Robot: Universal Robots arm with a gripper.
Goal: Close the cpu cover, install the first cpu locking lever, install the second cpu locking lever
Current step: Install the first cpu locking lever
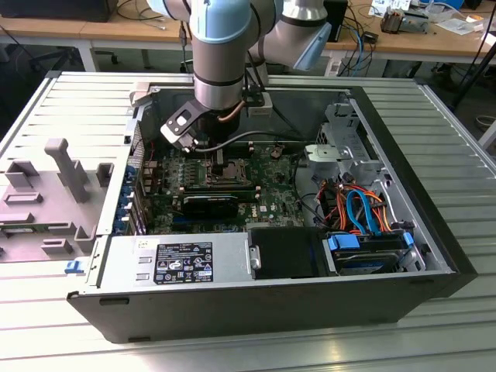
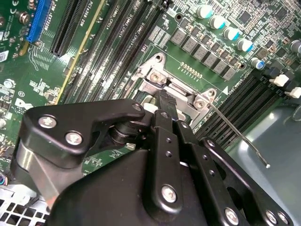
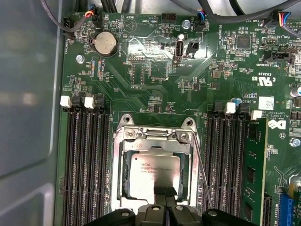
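Note:
The cpu cover, a silvery frame with a square opening, lies flat over the chip on the green board. My gripper is shut, and its black tip rests on the edge of the cover nearest the wrist. The second wrist view has the gripper touching the cover at its rim. A thin wire locking lever runs along one side of the socket; the lever sticks out free, its end lifted off the board. In the exterior view the gripper reaches down into the open computer case.
Memory slots flank the socket on both sides. A black oblong block sits just in front of the socket, a grey power-supply box beyond it. Drive cage and coloured cables fill the exterior view's right. The case wall stands close.

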